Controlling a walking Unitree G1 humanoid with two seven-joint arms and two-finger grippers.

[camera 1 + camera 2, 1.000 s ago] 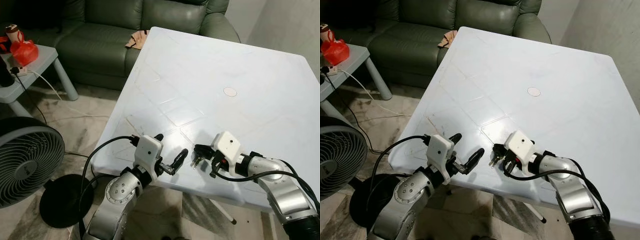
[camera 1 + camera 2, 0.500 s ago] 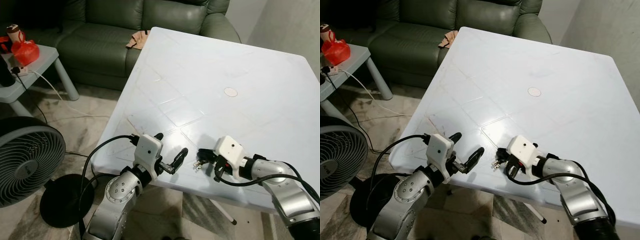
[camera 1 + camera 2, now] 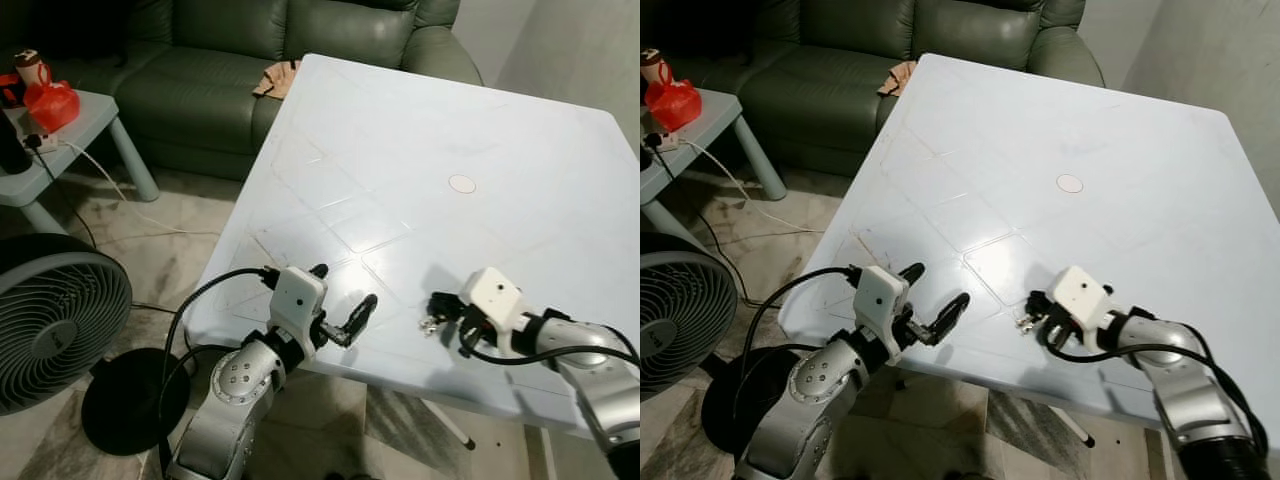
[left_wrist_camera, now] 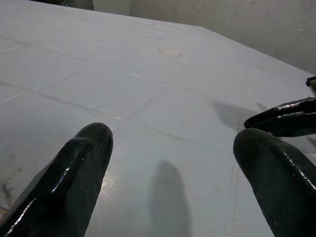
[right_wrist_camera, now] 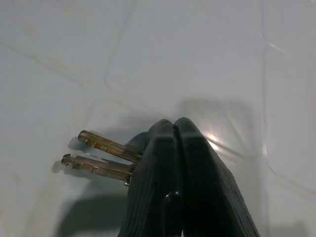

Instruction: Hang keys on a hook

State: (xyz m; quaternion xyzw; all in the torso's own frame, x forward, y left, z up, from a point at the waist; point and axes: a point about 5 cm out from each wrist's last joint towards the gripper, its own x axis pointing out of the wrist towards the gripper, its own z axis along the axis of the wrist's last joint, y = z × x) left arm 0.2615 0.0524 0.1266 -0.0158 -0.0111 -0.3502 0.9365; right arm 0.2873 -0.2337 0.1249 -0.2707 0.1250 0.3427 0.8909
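The right tool is seen low over the near part of the white worktop, its two black fingers pressed together and clamped on the keys. In the right wrist view two brass-coloured key blades are seen projecting sideways from the closed fingertips, lying one beside the other just above the worktop surface, with their shadow cast directly beneath. In the head views the keys are found at the tip of the right tool, on the side facing the left tool, near the worktop's front edge. The left tool is held at the front edge of the worktop, well apart from the keys, with its fingers spread wide and nothing between them; in the left wrist view the fingers of the right tool are glimpsed beyond it across the bare surface. A small round mark is seen farther back on the worktop. Off the worktop on the robot's left, a floor fan is stood on the marble floor, a small grey side table carrying a red bag is placed beyond it, and a green sofa is set along the back.
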